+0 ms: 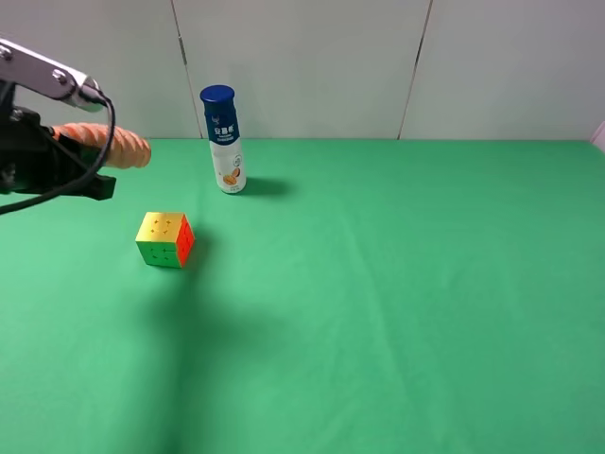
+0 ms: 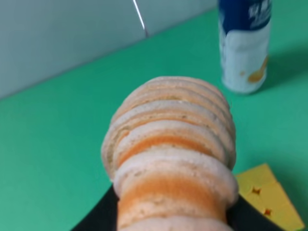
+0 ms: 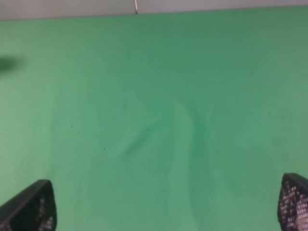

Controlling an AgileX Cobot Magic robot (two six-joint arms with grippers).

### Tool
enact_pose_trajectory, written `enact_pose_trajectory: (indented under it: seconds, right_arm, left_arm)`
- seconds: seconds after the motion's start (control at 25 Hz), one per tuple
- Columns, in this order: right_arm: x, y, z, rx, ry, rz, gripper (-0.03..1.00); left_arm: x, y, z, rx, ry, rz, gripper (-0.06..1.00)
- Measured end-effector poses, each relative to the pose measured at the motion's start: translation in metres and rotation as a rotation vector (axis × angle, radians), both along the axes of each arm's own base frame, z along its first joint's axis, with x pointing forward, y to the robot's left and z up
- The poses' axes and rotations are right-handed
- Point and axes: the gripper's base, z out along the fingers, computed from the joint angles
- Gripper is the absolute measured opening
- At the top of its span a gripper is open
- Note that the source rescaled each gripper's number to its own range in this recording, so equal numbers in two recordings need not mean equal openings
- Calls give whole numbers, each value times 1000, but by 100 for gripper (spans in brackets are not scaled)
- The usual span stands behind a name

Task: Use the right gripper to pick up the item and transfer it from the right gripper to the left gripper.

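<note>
Exterior high: left gripper (image 1: 80,165) raised (apparently level), clamping item (image 1: 118,147).

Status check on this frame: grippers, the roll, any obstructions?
Left gripper shut on the roll, held above the cloth. Right gripper open, empty. Cube and bottle stand apart on the table, nothing obstructing.

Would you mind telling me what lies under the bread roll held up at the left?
Under the bread roll are the black fingers gripping it; beyond, the green table and a puzzle cube. Its rear end is hidden.
</note>
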Motion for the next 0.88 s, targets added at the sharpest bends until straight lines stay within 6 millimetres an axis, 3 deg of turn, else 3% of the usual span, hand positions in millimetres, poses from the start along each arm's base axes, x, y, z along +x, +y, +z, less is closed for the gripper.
enact_pose_trajectory:
  seconds: [0.16,0.52,0.88]
  right_arm:
    - [0,0,0,0,0,0,100]
    - [0,0,0,1,-1,0,100]
    - [0,0,0,1,-1,0,100]
  left_arm:
    - [11,1,-13,-2,0,64,1]
    - [29,8,-22,-52,-109,126,1]
    - [50,17,-56,-60,-116,148,0]
